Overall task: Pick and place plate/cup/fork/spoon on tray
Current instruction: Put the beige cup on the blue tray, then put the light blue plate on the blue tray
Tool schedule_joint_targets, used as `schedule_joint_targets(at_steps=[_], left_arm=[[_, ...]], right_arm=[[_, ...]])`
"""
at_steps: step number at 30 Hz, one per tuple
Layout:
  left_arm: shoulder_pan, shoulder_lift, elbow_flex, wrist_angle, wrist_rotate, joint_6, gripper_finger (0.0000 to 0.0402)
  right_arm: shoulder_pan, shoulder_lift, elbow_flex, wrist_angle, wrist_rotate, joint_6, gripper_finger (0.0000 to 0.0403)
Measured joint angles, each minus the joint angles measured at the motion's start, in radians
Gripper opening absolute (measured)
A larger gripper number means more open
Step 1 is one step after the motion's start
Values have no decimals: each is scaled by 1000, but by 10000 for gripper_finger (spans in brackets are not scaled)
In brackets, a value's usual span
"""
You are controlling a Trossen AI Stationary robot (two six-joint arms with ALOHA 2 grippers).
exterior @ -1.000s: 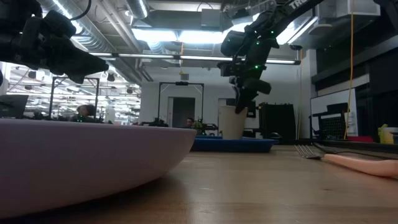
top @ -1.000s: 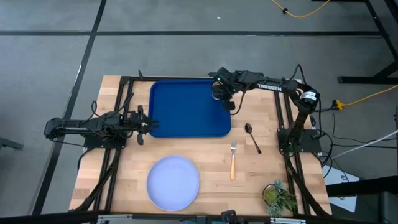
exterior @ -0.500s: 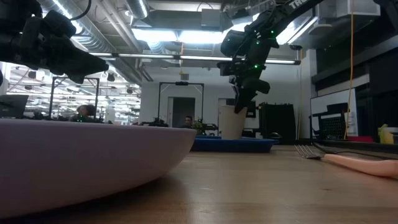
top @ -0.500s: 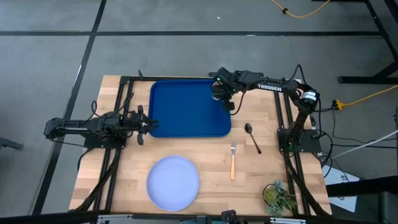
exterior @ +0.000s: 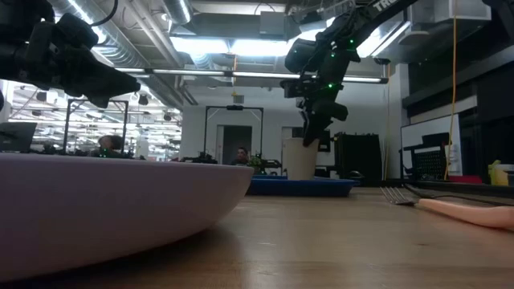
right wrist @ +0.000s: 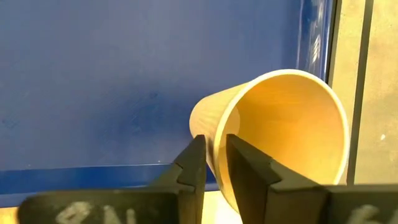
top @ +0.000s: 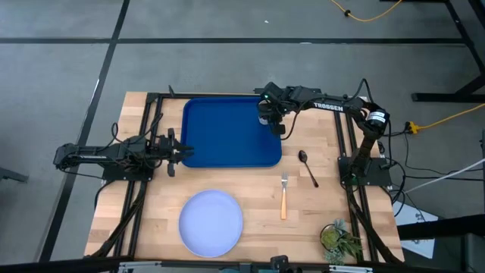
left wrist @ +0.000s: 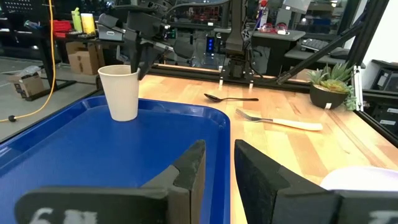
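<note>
Parted narrowly around the cup (left wrist: pixel 122 91) rim, right gripper (right wrist: pixel 213 163) at tray (top: pixel 220 140) far-right corner; left gripper (left wrist: pixel 214 168) narrow, beside tray's left edge.

From above we look straight down on the whole table (top: pixel 250 189); low, level across it. The right wrist camera sits close over the tray (left wrist: pixel 155 149), the left looks across it, sharing the cup (right wrist: pixel 273 137).
</note>
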Motion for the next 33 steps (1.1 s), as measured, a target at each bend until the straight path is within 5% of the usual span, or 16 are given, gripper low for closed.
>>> schedule_joint_targets(at_steps=[24,33], left_arm=[[0,0,0,0,0,0,79],[0,0,0,0,0,0,79]], right_arm=[[57,-5,0,0,56,-3,90],[106,-72,0,27,189,-4,90]])
